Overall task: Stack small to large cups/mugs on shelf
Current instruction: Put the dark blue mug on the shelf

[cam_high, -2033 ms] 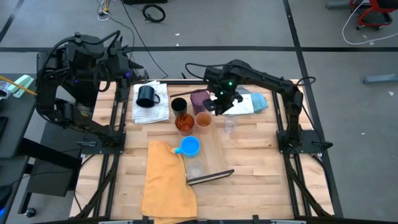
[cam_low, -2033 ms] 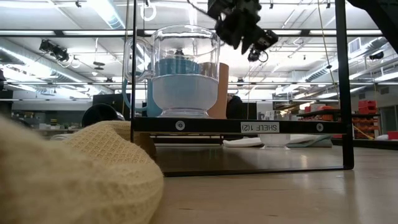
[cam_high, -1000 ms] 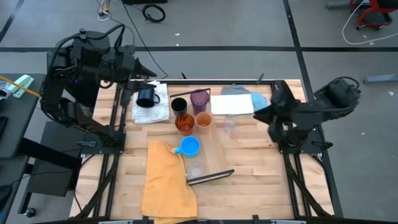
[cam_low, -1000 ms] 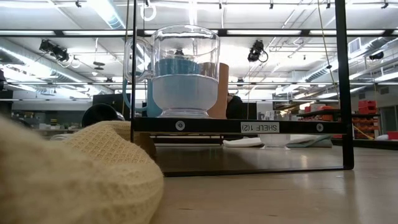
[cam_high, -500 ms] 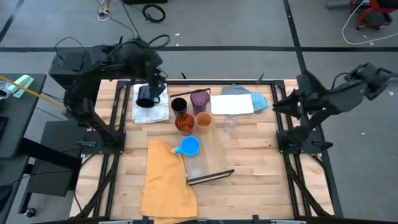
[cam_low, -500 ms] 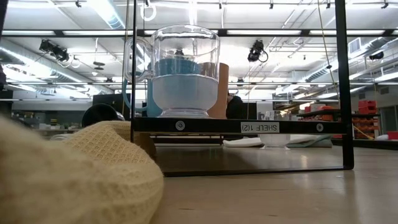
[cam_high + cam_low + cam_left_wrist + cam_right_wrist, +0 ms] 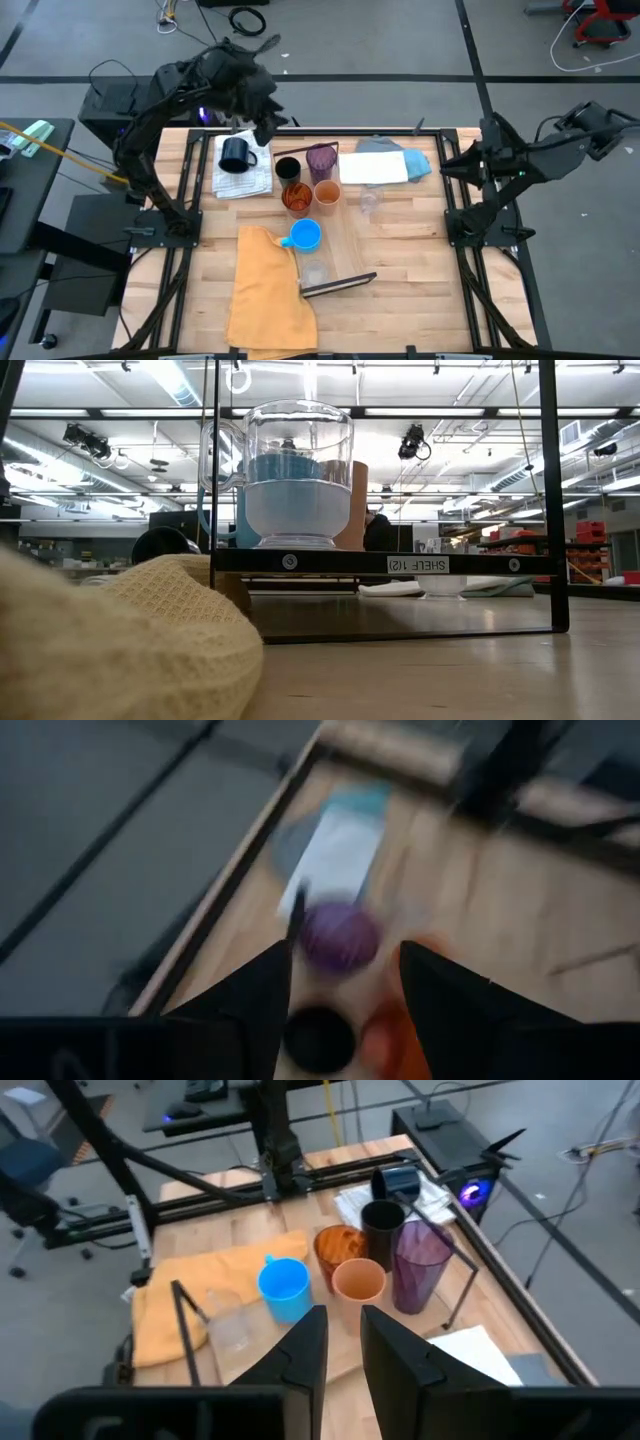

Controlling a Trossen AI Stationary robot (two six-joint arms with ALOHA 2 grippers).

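The room is big, with a grey floor (image 7: 400, 40) marked by dark lines, and long ceiling lights (image 7: 180, 380) that show in the low view. Cables (image 7: 245, 18) lie on the floor past the far end of the bench.

The bench (image 7: 400, 290) is made of pale wood slats and has a black frame. A mustard-yellow cloth (image 7: 265, 290) lies on its near part. A white cloth (image 7: 243, 172) lies near the far left corner, and the dark navy mug (image 7: 235, 154) lies on its side on it. A white and blue cloth (image 7: 390, 165) lies at the far right.

The shelf (image 7: 345, 255) is a long pale plank in the middle of the bench, with a thin dark bar (image 7: 338, 285) at its near end. The cups sit along it: the purple tumbler (image 7: 320, 160) and black cup (image 7: 287, 168) at the far end, then the orange tumbler (image 7: 295, 198) and peach cup (image 7: 327, 192), then the bright blue mug (image 7: 303, 235). A clear cup (image 7: 369, 203) stands just beside the peach cup and another clear cup (image 7: 316, 273) near the dark bar.

The left end effector (image 7: 268, 118) hangs above the far left edge of the bench, close to the navy mug. Its fingers (image 7: 262, 995) are partly apart and hold nothing.

The right end effector (image 7: 448, 165) is above the right edge of the bench. Its fingers (image 7: 300, 1355) are only a little apart and hold nothing.
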